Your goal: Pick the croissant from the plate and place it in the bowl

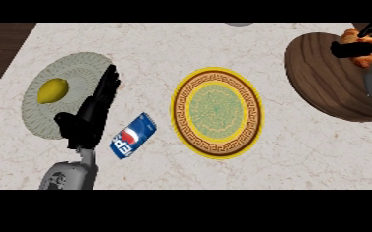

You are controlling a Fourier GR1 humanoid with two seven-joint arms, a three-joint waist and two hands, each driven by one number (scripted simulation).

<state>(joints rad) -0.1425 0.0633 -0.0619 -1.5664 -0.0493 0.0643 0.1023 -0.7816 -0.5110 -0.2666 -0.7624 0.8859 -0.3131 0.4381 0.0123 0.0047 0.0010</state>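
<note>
Golden-brown and flaky, the croissant (351, 38) is showing at the view's right edge, over the dark wooden bowl (320, 78), with the right hand (350, 48) curling round it. The left hand (93, 112) is resting open, fingers straight, beside the grey plate (73, 69) carrying a lemon (53, 90). A blue can (134, 135) reading "PEPSI" is lying beside the yellow patterned plate (218, 112).
</note>
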